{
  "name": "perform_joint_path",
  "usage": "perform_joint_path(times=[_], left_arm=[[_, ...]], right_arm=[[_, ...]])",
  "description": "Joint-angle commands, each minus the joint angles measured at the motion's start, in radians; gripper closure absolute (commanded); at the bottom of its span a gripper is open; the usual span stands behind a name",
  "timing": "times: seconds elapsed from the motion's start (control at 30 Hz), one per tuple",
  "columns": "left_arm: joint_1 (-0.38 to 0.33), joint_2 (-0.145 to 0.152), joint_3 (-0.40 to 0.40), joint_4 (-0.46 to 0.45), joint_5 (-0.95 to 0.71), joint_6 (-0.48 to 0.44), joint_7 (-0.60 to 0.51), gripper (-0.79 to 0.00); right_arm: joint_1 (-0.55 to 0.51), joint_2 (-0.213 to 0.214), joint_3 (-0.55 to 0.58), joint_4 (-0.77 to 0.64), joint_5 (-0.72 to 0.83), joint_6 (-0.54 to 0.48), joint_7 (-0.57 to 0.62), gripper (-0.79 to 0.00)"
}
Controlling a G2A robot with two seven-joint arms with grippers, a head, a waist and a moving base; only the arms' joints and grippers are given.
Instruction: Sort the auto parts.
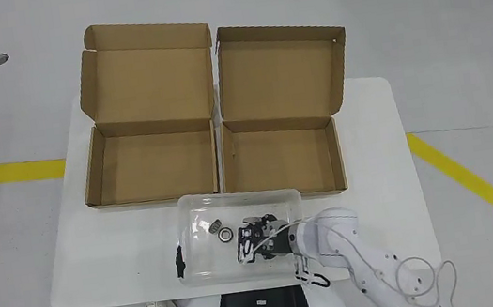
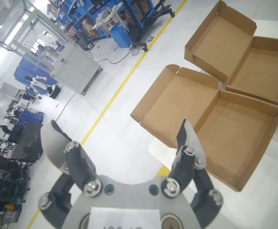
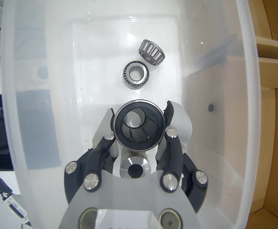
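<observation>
As right pincer (image 3: 140,111) sits inside clear bin (image 3: 245,108), linear bearing (image 3: 139,128) clamped between its fingers (image 3: 169,112); left pincer (image 2: 118,123) wide.

Industrial robotics workshop in an open hall.
Pale grey floor (image 2: 121,134) striped with yellow lane lines (image 2: 113,97); blue storage racks (image 2: 82,13) stacked with cartons and gear along the far side; an aluminium-frame enclosure (image 2: 71,62) with grey panels, set on casters; white robots (image 2: 51,91) standing by blue stations farther back; black office chairs (image 2: 9,132) at one edge; loose cables (image 2: 113,63) trailing over the floor; a blue workbench (image 2: 121,36) piled with wiring; a white desk (image 1: 371,126) set among the lane markings.
</observation>
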Motion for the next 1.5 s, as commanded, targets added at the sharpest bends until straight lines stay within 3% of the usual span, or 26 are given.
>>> perform_joint_path(times=[0.0,0.47,0.87,1.47], left_arm=[[0.0,0.0,0.0,0.0,0.0,0.0,0.0,-0.785],[0.0,0.0,0.0,0.0,0.0,0.0,0.0,-0.785],[0.0,0.0,0.0,0.0,0.0,0.0,0.0,-0.785],[0.0,0.0,0.0,0.0,0.0,0.0,0.0,-0.785]], right_arm=[[0.003,0.001,-0.004,-0.001,0.003,0.003,0.005,-0.003],[-0.021,0.023,0.059,-0.047,0.102,-0.013,-0.225,0.0],[-0.01,0.028,0.099,-0.021,0.315,-0.025,-0.453,0.0],[0.053,0.035,0.136,-0.168,0.458,-0.007,-0.498,0.0]])
